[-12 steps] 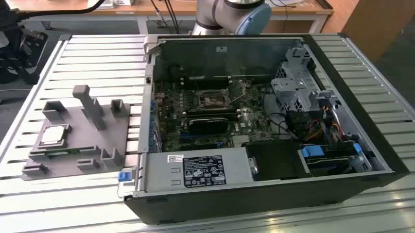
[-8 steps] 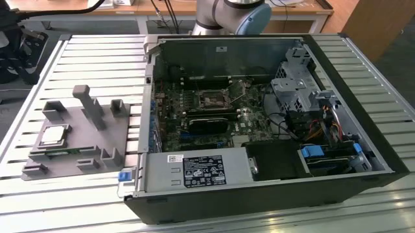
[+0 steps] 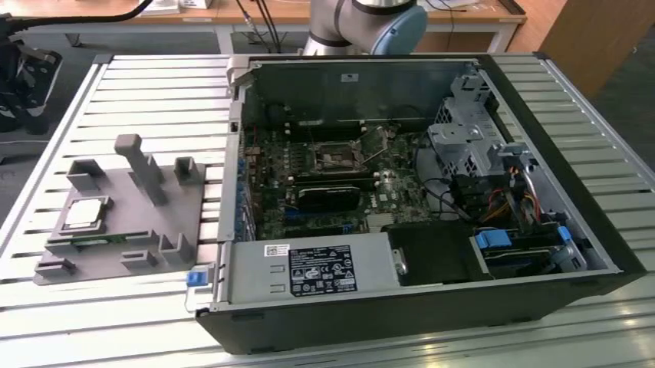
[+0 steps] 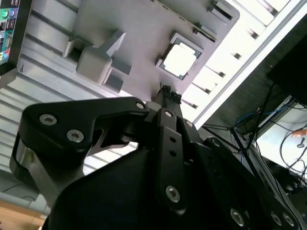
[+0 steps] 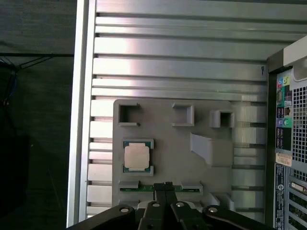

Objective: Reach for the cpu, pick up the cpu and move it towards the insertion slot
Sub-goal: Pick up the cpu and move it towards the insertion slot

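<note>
Your tool (image 5: pixel 164 185) hangs above the grey tray (image 5: pixel 168 139) with its fingertips drawn together and nothing between them, so you have no grasp on anything yet. From that I judge you are in the reach, the earliest part of the job. The cpu (image 5: pixel 136 156) lies flat and untouched in its square recess of the tray, silvery top up. Both the pick-up and the carry to the insertion slot (image 3: pixel 336 159) are left to do. In the first wrist view the tool's tips sit over the tray's edge by the narrow green memory stick (image 5: pixel 144 189). They are near the cpu but apart from it and off to one side of its recess, so you do not look lined up over the chip. The second wrist view looks along the tool's black linkage and gives you a gap between tool and tray, with the pale square of the cpu beyond the tips. For the destination, go to the exterior view. There the tray rests on the slatted metal surface (image 3: pixel 153 84), and the open computer case (image 3: pixel 409 307) stands just beside the tray. The slot, black in its silvery frame, lies on the board inside that case, well apart from the tray. For the state of the tool and its offset from the chip, trust the two wrist views.
</note>
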Controlling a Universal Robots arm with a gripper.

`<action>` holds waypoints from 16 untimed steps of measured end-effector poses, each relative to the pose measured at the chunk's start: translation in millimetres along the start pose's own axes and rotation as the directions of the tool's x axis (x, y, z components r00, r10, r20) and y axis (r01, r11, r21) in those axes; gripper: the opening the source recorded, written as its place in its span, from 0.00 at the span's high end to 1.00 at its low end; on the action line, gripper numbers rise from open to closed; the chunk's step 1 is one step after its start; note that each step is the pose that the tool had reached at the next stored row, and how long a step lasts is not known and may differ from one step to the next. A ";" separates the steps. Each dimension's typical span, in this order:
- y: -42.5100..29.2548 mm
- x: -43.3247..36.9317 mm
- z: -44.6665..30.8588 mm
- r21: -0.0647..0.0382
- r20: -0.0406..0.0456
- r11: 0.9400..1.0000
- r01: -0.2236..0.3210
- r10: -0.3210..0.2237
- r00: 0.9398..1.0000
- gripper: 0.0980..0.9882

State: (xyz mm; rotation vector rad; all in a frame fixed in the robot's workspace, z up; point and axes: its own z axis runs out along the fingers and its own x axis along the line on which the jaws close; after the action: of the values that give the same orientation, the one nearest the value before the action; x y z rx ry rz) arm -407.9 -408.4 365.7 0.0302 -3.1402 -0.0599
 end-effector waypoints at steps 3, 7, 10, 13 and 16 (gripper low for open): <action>0.3 13.4 0.1 0.000 0.000 1.000 0.000 0.000 1.000 0.99; -0.6 18.3 3.4 0.000 0.000 1.000 0.000 0.000 1.000 0.99; -1.6 18.9 8.8 0.000 0.000 1.000 0.000 0.000 1.000 0.92; -2.7 19.5 14.2 0.000 0.000 1.000 0.000 0.000 1.000 0.71; -3.7 20.0 19.5 0.000 0.000 1.000 0.000 0.000 1.000 0.59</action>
State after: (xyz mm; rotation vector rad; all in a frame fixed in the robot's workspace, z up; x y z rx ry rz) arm -427.9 -411.7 346.0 0.0300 -3.1403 -0.0598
